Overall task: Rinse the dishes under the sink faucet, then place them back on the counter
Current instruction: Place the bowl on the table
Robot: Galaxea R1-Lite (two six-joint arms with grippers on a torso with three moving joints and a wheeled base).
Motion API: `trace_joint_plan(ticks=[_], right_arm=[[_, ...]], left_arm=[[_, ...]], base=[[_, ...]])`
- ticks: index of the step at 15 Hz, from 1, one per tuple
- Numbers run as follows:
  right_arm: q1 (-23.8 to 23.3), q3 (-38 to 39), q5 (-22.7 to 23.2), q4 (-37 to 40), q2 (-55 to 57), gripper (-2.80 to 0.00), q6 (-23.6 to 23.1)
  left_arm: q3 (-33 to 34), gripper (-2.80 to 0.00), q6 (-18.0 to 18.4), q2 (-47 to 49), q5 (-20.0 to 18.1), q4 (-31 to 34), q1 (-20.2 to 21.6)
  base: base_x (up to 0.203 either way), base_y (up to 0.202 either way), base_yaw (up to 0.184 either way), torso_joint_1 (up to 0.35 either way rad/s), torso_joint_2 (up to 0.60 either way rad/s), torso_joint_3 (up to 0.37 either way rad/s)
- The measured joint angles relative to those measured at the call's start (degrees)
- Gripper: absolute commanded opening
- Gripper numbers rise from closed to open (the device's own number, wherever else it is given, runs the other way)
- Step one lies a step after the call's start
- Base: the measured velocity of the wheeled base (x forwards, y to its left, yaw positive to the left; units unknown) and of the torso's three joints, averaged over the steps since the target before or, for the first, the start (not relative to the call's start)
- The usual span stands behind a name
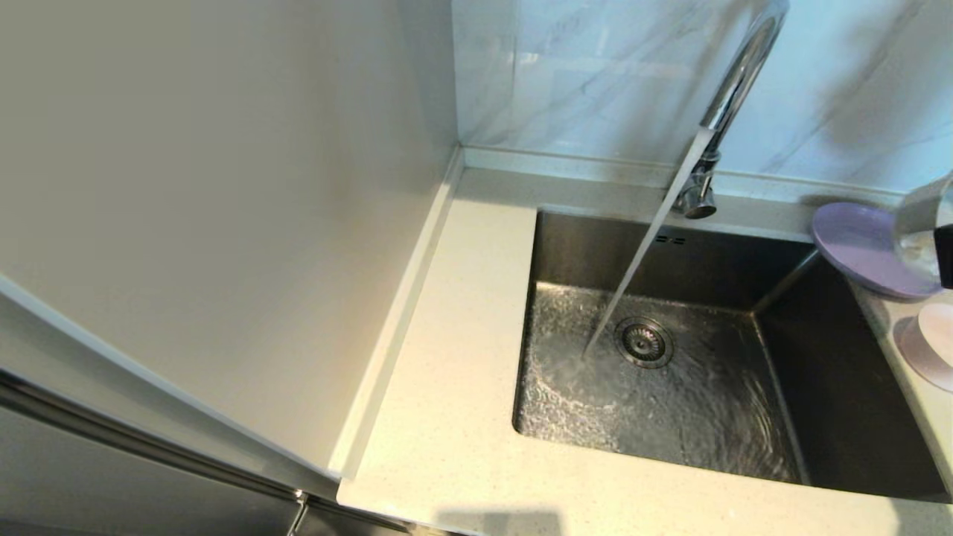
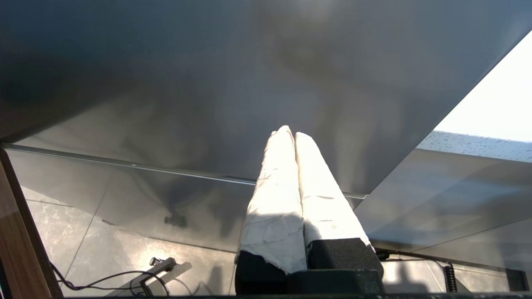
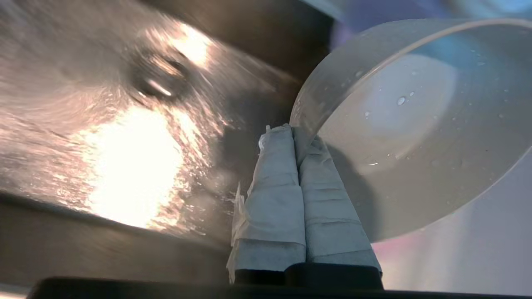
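Right wrist view shows the right gripper (image 3: 294, 132) clamped on the wet bowl's (image 3: 411, 124) rim, above the sink's (image 1: 581, 246) right edge near the plate (image 1: 864, 249) on the counter (image 1: 461, 357). That thin, slick pinch could slip, dropping the bowl onto the plate. Parked low, the left gripper (image 2: 293, 135) has its fingers together.

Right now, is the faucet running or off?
Running. In the head view a steady stream falls from the faucet into the sink, and water ripples across the basin floor around the drain.
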Motion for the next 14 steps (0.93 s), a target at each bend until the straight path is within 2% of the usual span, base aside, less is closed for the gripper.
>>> trace_joint_plan(ticks=[2,4,5,7,10,12,14], right_arm=[[-2.1,-0.1,-2.1,5.1,-0.9,-2.8,-10.1],[-3.2,-0.2,-1.5,11.5,-2.7,-2.8,-14.4],[-3.7,-0.2,0.0,15.7,-3.8,-2.8,-14.9],[-5.4,-0.1,3.6,24.2,-5.1,-2.8,-14.2],[-9.0,2.8,4.5,33.2,-5.7,-2.8,-9.7],[-11.1,5.5,4.4,33.7,-4.6,-2.8,-6.6],[-14.5,7.9,4.2,33.1,-2.5,-2.8,-6.2]], left_arm=[[0.0,-2.8,0.0,0.0,0.0,0.0,0.0],[0.0,-2.8,0.0,0.0,0.0,0.0,0.0],[0.0,-2.8,0.0,0.0,0.0,0.0,0.0],[0.0,-2.8,0.0,0.0,0.0,0.0,0.0],[0.0,-2.8,0.0,0.0,0.0,0.0,0.0],[0.0,-2.8,0.0,0.0,0.0,0.0,0.0],[0.0,-2.8,0.0,0.0,0.0,0.0,0.0]], base=[[0.0,0.0,0.0,0.0,0.0,0.0],[0.0,0.0,0.0,0.0,0.0,0.0],[0.0,0.0,0.0,0.0,0.0,0.0],[0.0,0.0,0.0,0.0,0.0,0.0],[0.0,0.0,0.0,0.0,0.0,0.0],[0.0,0.0,0.0,0.0,0.0,0.0],[0.0,0.0,0.0,0.0,0.0,0.0]])
